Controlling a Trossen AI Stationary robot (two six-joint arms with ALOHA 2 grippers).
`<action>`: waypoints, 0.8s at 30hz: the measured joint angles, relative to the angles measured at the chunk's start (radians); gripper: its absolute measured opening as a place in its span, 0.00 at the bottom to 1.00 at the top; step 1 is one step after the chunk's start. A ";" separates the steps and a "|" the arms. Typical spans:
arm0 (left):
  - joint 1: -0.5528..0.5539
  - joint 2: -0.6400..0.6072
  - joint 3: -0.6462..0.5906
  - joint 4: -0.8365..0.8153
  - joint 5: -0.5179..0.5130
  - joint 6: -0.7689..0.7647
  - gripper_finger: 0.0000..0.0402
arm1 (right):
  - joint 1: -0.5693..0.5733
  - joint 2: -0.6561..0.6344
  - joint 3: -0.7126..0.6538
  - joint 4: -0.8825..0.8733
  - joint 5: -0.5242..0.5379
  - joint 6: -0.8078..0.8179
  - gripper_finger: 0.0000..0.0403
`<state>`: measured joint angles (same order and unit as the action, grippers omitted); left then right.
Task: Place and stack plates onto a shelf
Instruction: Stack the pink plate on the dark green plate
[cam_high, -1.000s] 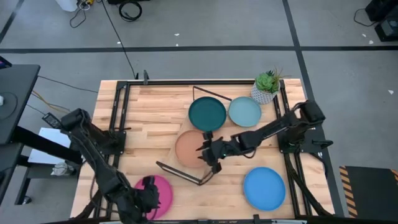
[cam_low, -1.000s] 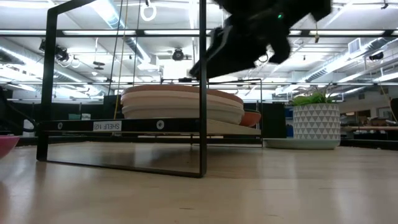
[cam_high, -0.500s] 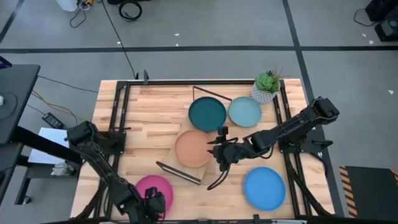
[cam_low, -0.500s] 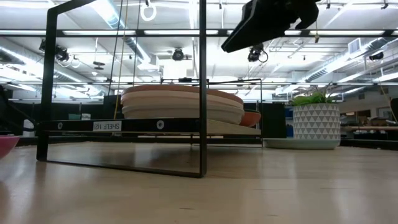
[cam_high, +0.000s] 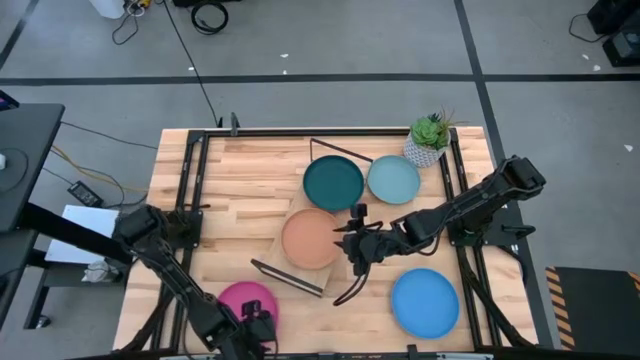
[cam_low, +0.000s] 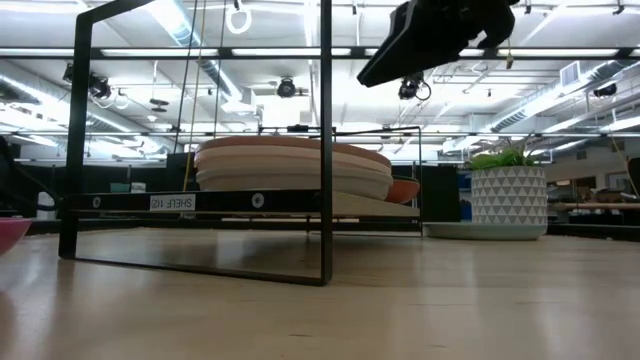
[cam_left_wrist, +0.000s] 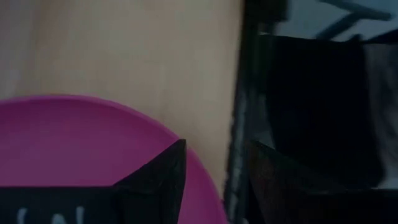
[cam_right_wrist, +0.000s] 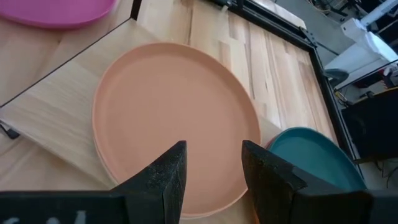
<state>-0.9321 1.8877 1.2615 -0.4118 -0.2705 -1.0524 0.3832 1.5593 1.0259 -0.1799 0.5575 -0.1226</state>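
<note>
The shelf (cam_high: 300, 250) is located at the centre of the table (cam_high: 240, 190); a stack of plates topped by the orange plate (cam_high: 311, 239) is carried on its board. The right gripper (cam_high: 356, 243) is held above the shelf's right end, fingers parted, nothing gripped; the left gripper (cam_high: 250, 326) is positioned at the near table edge over the pink plate (cam_high: 245, 300), and its fingers are partly open. The dark teal plate (cam_high: 333, 183) is set on the far part of the shelf, with the light blue plate (cam_high: 393, 180) beside it on the table; the bright blue plate (cam_high: 425, 302) is placed near right. A potted plant (cam_high: 429, 139) is stationed at the far right corner.
</note>
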 joint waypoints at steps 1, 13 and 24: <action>0.002 0.015 0.026 -0.037 -0.004 -0.002 0.43 | 0.000 0.000 -0.005 0.000 0.000 0.005 0.40; 0.021 0.206 0.246 -0.322 0.086 -0.090 0.40 | 0.003 0.001 -0.040 0.010 0.001 0.034 0.40; 0.029 0.190 0.248 -0.361 0.201 -0.129 0.05 | 0.004 -0.041 -0.040 0.007 0.001 0.014 0.40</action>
<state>-0.9031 2.0778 1.5093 -0.7723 -0.0696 -1.1812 0.3870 1.5187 0.9859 -0.1725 0.5583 -0.1083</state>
